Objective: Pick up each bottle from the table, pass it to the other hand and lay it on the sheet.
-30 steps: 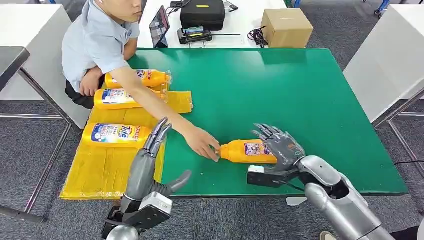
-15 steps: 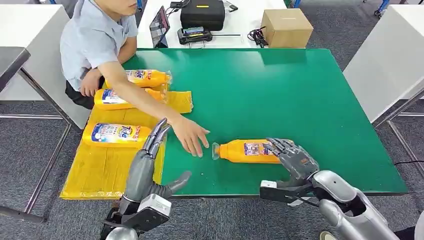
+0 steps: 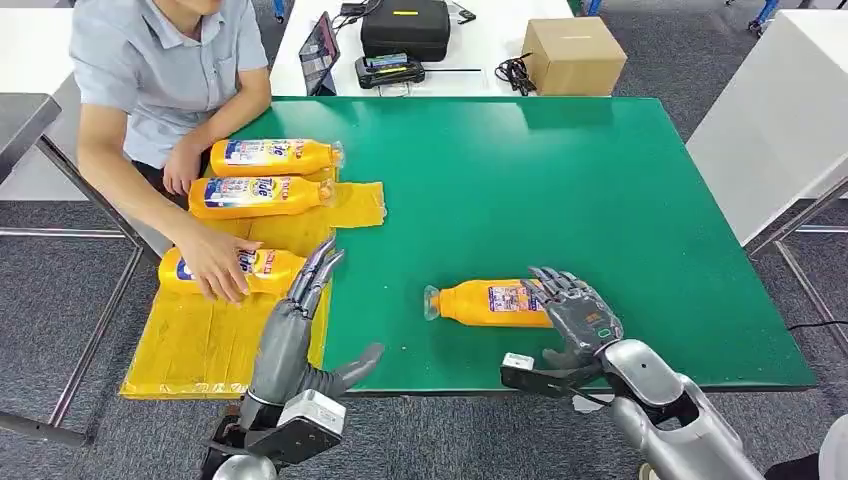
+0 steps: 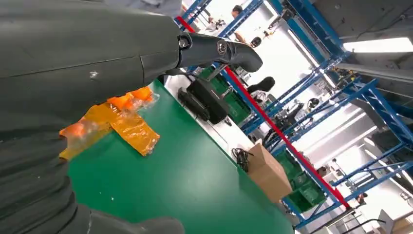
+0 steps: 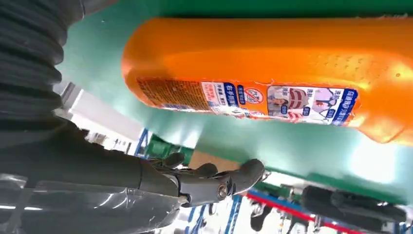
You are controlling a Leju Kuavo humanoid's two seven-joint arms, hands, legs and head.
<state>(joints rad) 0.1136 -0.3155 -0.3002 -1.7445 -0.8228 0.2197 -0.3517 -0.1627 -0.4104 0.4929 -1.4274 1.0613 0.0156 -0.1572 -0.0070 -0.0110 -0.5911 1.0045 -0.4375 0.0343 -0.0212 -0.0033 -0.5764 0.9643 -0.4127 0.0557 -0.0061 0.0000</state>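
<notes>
1. A person (image 3: 160,70) in a light blue shirt sits at the far left corner of the green surface (image 3: 560,180), one hand (image 3: 215,265) pressed on the nearest of three orange bottles.
2. That nearest bottle (image 3: 265,270) lies on its side on the yellow sheet (image 3: 200,340), which covers the left end of the surface.
3. Two more bottles lie on the sheet farther back: the middle bottle (image 3: 255,196) and, just beyond it, the far bottle (image 3: 270,156), both with their caps pointing right.
4. The left hand (image 3: 300,320) is raised over the sheet's right edge, fingers (image 3: 318,268) straight and close together, thumb held out to the side; it holds nothing.
5. A fourth bottle (image 3: 490,302) lies on its side on the bare green surface near the front edge, cap pointing left, well apart from the sheet.
6. The right hand (image 3: 575,310) sits at that bottle's base end with fingers (image 3: 555,285) spread and curved over it; I cannot tell whether they touch it, and nothing is gripped.
7. Beyond the green surface stand a black case (image 3: 405,28) and a cardboard box (image 3: 573,55) on a white table (image 3: 480,45).
</notes>
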